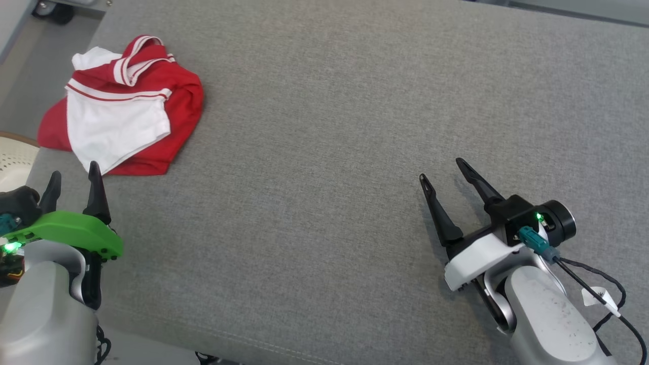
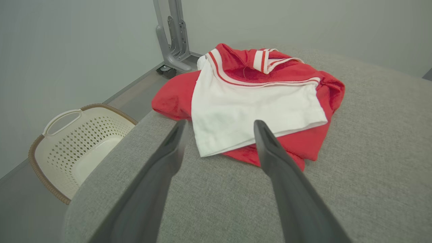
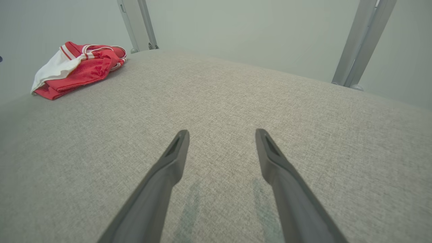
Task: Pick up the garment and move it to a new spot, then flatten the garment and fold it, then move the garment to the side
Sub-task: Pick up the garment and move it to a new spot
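Observation:
A red and white garment (image 1: 121, 106) lies in a loose, partly folded heap at the far left of the grey fabric table (image 1: 355, 126). Its white panel (image 2: 249, 108) faces up, with red cloth and striped trim around it. My left gripper (image 1: 73, 177) hovers open just in front of the heap's near edge, holding nothing; in the left wrist view its fingertips frame the white panel's near hem. My right gripper (image 1: 441, 170) stands open above bare table at the lower right, far from the garment (image 3: 77, 67), with nothing between its fingers.
A cream perforated laundry basket (image 2: 77, 145) sits on the floor just off the table's left edge, also at the head view's left margin (image 1: 12, 162). Metal frame legs (image 2: 172, 37) stand behind the table. The table's near edge runs along the bottom of the head view.

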